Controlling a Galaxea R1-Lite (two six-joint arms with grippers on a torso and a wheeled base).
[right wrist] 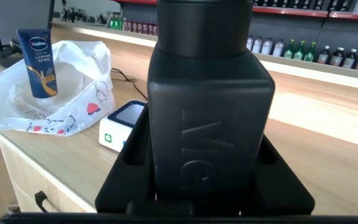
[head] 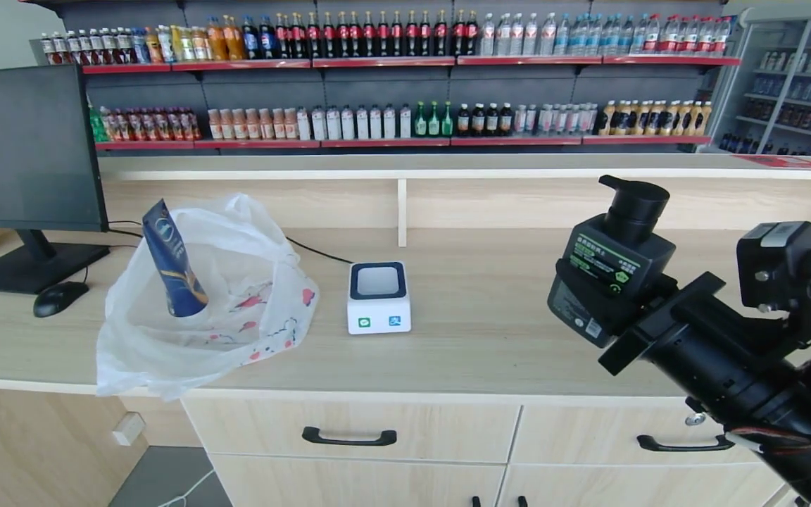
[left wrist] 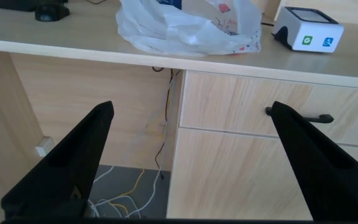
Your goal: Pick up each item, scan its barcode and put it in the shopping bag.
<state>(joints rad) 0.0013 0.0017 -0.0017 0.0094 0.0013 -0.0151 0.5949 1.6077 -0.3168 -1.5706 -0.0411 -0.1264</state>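
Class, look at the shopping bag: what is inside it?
A blue tube stands in the bag, top poking out. Folded plastic hides the bag's bottom, so anything lying there cannot be seen.

Pale wooden counter (head: pixel 490 345), below the right gripper (head: pixel 641 317) and stretching away to its left. Nearest on that side, a small white scanner (head: pixel 379 297), flat on the wood. Farther left, a crumpled plastic bag (head: pixel 166 352) reaching the front edge. Farthest off, a black mouse (head: pixel 59 298) and a monitor stand (head: pixel 25 266). Thin cable (head: pixel 314 251) between bag and scanner.

Bright even indoor light, soft faint shadows, slight wide-angle edge curvature
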